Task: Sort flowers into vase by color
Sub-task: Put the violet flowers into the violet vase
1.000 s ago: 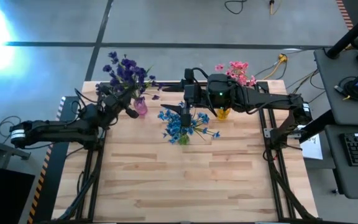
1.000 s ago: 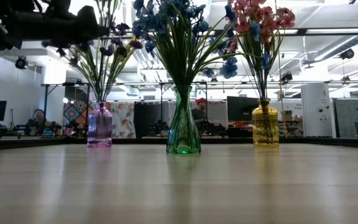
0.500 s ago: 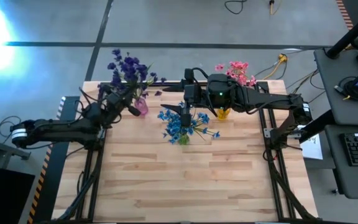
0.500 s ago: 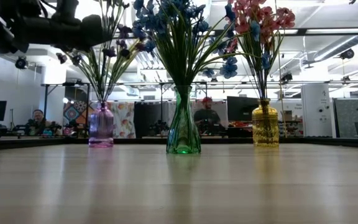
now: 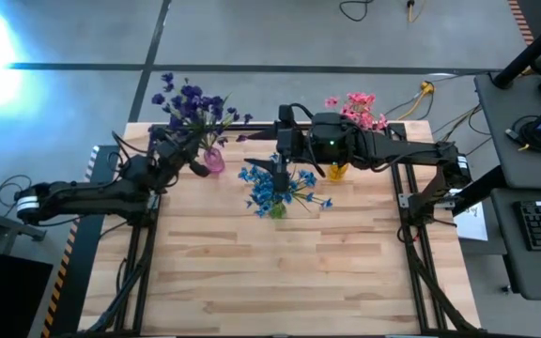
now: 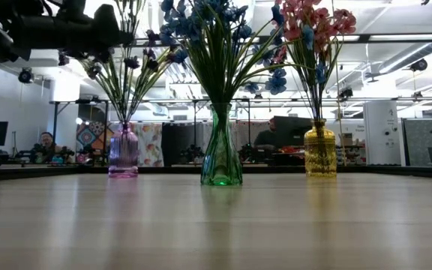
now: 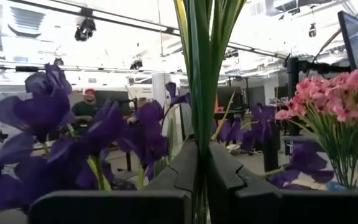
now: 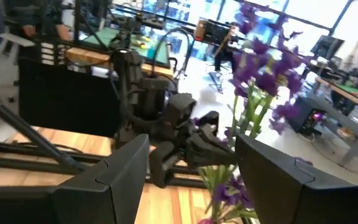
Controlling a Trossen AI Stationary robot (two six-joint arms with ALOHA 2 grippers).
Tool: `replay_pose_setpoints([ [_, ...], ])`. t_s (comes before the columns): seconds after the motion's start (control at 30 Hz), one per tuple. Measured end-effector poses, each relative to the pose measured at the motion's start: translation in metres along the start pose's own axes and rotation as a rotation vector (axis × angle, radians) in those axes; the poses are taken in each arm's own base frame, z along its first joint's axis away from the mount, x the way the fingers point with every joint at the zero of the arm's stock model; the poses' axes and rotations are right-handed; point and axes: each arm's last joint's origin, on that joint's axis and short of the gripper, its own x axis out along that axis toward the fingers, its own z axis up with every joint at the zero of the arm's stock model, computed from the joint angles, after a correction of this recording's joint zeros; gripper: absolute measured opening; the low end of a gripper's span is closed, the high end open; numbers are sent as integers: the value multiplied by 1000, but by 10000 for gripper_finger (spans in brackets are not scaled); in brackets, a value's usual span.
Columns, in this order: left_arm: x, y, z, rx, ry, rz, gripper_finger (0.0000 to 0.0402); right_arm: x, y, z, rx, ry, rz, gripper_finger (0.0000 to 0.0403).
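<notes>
The purple flowers point(image 5: 191, 101) stand in a purple vase point(image 5: 212, 161) at the far left of the table. My left gripper point(image 5: 195, 155) reaches in from the left and is shut on their stems above the vase point(image 6: 123, 150). Blue flowers point(image 5: 275, 188) stand in a green vase point(image 6: 221, 154) at the middle. Pink flowers point(image 5: 360, 108) stand in a yellow vase point(image 6: 320, 150) at the far right. My right gripper point(image 5: 275, 169) hovers high over the blue flowers, open with nothing between its fingers point(image 8: 191, 168). My left gripper pinches the bunch of green stems point(image 7: 199, 124) of the purple flowers between its two fingers, below the blossoms and above the vase. The fingers come about level from the table's left and lie across the stems. The stems stand upright, their lower ends in the purple vase.
The three vases stand in a row along the far edge of the wooden table point(image 5: 289, 272). The near part of the table holds nothing. Cables point(image 5: 421, 94) hang past the far right corner. Beyond the table is a workshop room with people point(image 6: 45, 142).
The purple blossoms have swayed a little in my left gripper's hold, while both arms have kept their places.
</notes>
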Motion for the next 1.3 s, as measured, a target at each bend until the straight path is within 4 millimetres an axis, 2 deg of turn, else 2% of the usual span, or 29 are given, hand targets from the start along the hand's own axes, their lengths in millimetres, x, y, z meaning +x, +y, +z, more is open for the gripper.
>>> replay_pose_setpoints([
  [0.2,-5,-4,4,-44,-8,-99,0,1,-11,-4,51,21,-42,233],
  [0.33,-9,-11,4,-23,-9,-205,0,0,-10,-6,62,45,-36,233],
  [0.67,-17,-10,17,2,-97,-225,0,-2,-13,5,63,0,-43,233],
  [0.9,-20,-9,22,-45,-141,-296,0,25,-11,-6,36,23,-42,241],
  [1.13,-21,-10,25,-92,-176,-360,0,37,-14,2,23,12,-46,288],
  [1.3,-20,-10,28,-120,-207,-372,0,58,-13,-11,-2,50,-42,310],
])
